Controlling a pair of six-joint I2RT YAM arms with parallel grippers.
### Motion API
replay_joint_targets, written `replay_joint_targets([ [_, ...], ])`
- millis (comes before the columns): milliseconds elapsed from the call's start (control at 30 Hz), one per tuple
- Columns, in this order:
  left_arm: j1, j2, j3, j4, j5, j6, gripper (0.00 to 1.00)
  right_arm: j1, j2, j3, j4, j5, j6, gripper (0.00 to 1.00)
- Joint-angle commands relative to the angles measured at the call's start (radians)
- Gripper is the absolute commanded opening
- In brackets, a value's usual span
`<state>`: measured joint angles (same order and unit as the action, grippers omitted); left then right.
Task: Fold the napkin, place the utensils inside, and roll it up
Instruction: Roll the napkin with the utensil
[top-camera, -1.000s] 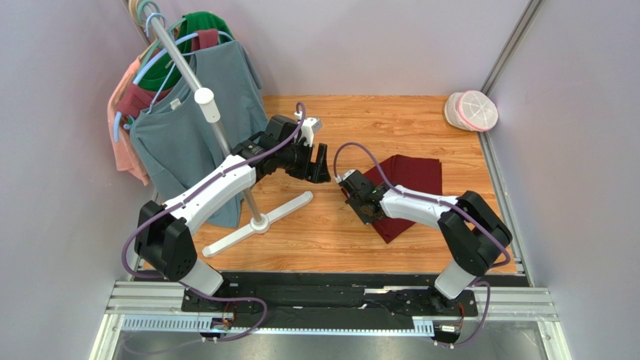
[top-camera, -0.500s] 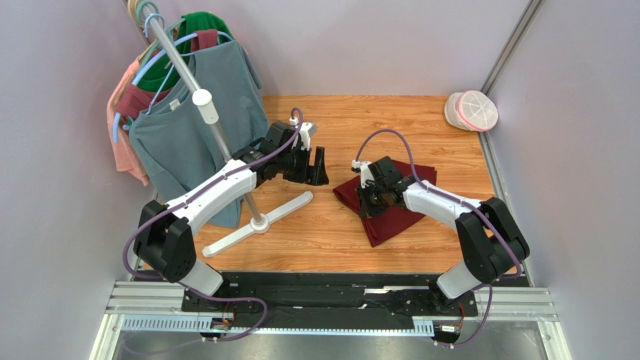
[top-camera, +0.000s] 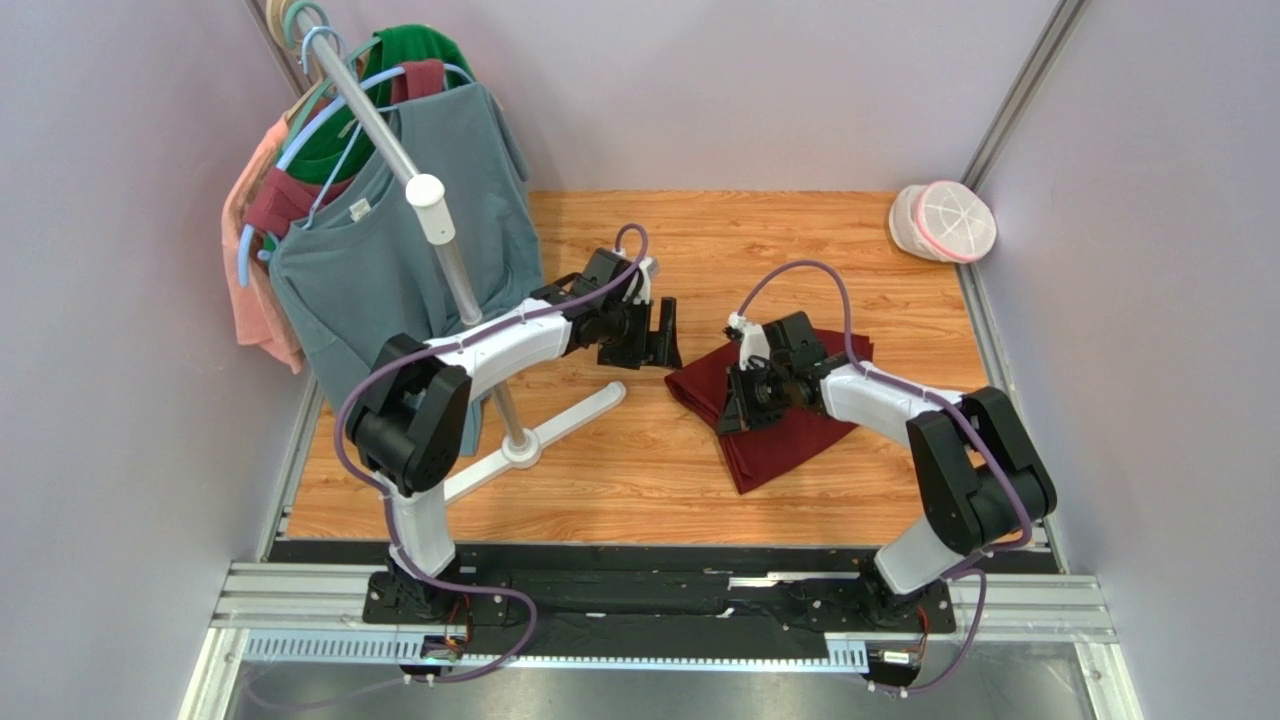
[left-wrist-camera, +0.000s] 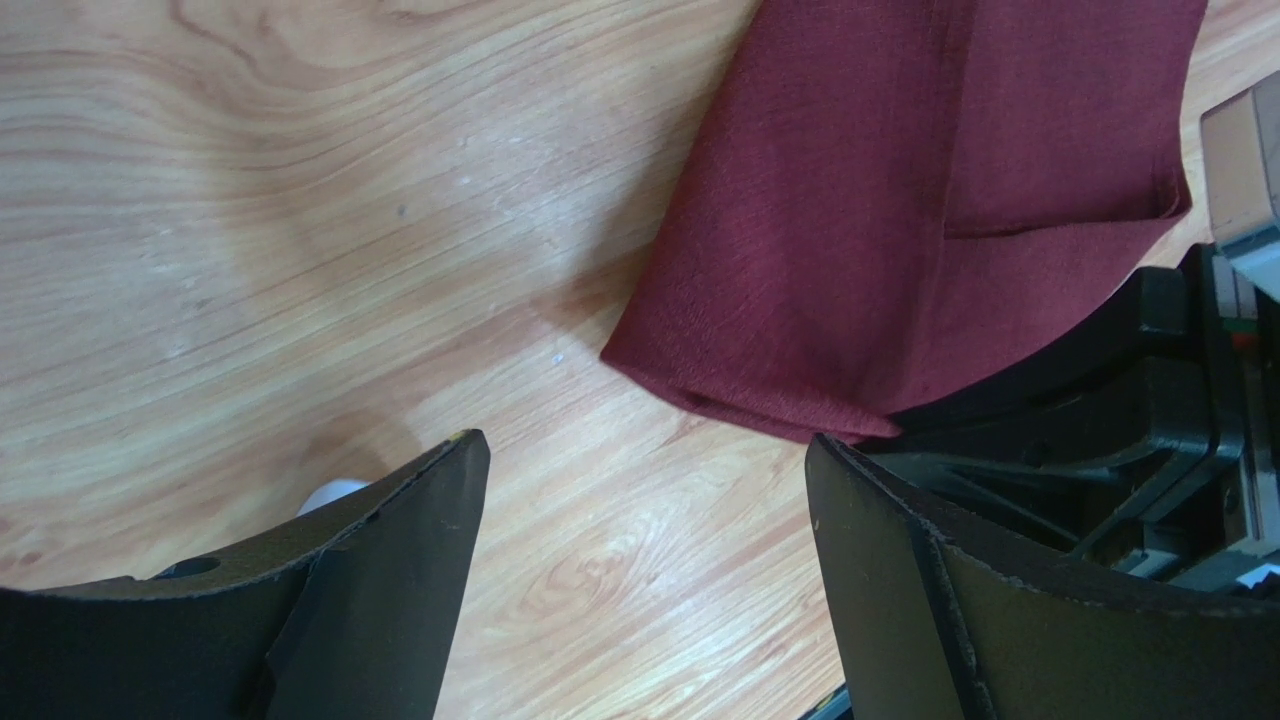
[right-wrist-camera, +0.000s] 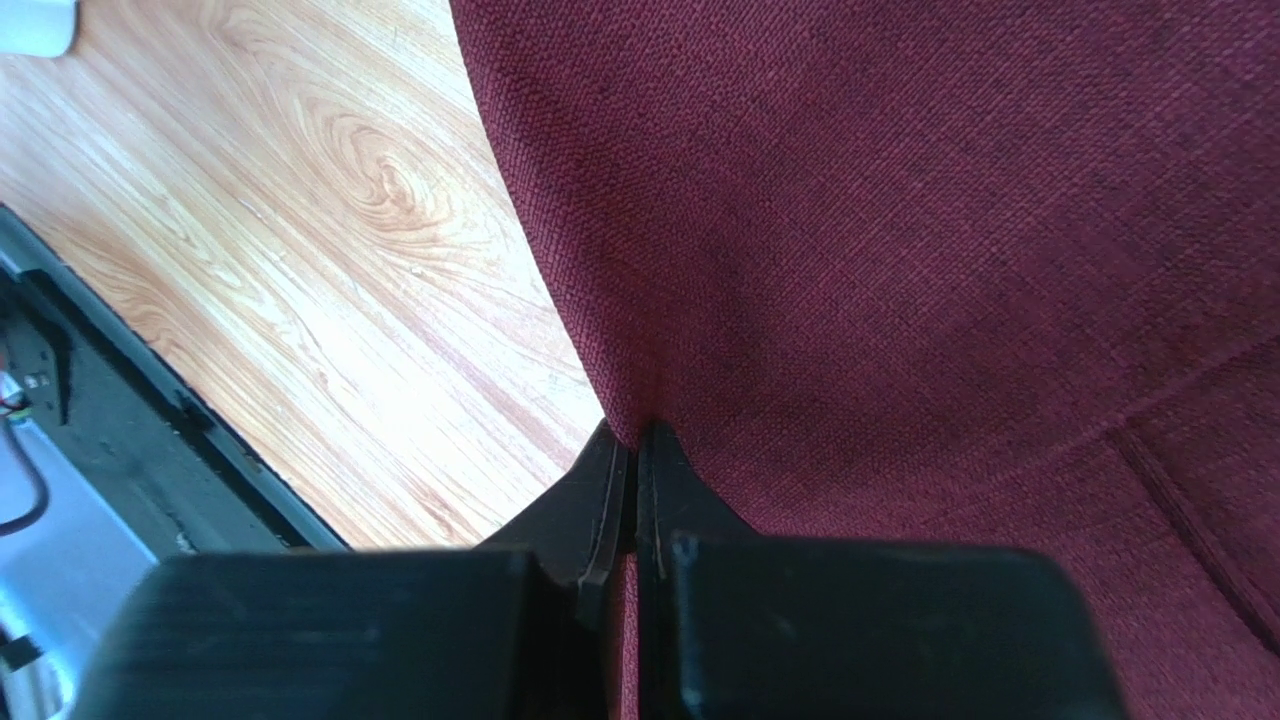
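Note:
The dark red napkin (top-camera: 801, 432) lies bunched in folds on the wooden table, right of centre. My right gripper (top-camera: 742, 402) is shut on a fold of it near its left part. In the right wrist view the fingers (right-wrist-camera: 609, 488) pinch the cloth (right-wrist-camera: 932, 225) between them. My left gripper (top-camera: 661, 333) is open and empty, just left of the napkin's left corner. In the left wrist view its gripper (left-wrist-camera: 646, 495) hangs over bare wood, with the napkin's corner (left-wrist-camera: 902, 195) just beyond and the right gripper's black body at the right edge. The fork is not in view.
A clothes rack with a white T-shaped base (top-camera: 519, 443) stands at the left, hung with grey, green, maroon and pink shirts (top-camera: 391, 255). The left arm reaches past its pole. A white and pink lidded container (top-camera: 944, 221) sits at the back right corner. Walls close in on three sides.
My right gripper has turned at the napkin and stayed shut; the cloth's left edge now reaches further left. My left gripper has swung right towards the napkin.

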<state>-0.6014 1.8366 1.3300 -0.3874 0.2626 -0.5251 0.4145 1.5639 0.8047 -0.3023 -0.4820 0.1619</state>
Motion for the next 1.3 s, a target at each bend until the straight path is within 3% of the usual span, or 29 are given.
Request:
replay_joint_targets([
  [0, -0.023, 0.026, 0.064, 0.051, 0.018, -0.032, 0.87, -0.026, 0.018, -0.010, 0.092, -0.078, 0.037, 0.00],
  [333, -0.066, 0.167, 0.210, -0.014, -0.011, 0.005, 0.87, -0.065, 0.019, -0.018, 0.117, -0.124, 0.047, 0.00],
  [467, -0.067, 0.204, 0.232, -0.051, -0.043, 0.022, 0.83, -0.068, 0.021, -0.018, 0.120, -0.127, 0.047, 0.00],
  [900, -0.067, 0.253, 0.206, -0.005, 0.007, -0.013, 0.49, -0.075, 0.025, -0.028, 0.135, -0.127, 0.048, 0.00],
  [1167, -0.067, 0.276, 0.210, 0.021, 0.050, -0.032, 0.38, -0.075, 0.041, -0.030, 0.143, -0.118, 0.047, 0.00],
  [1233, -0.067, 0.282, 0.215, 0.019, 0.061, -0.032, 0.31, -0.077, 0.042, -0.029, 0.146, -0.115, 0.047, 0.00],
  [1267, -0.067, 0.285, 0.216, 0.018, 0.064, -0.030, 0.22, -0.075, 0.044, -0.030, 0.146, -0.115, 0.047, 0.00],
])
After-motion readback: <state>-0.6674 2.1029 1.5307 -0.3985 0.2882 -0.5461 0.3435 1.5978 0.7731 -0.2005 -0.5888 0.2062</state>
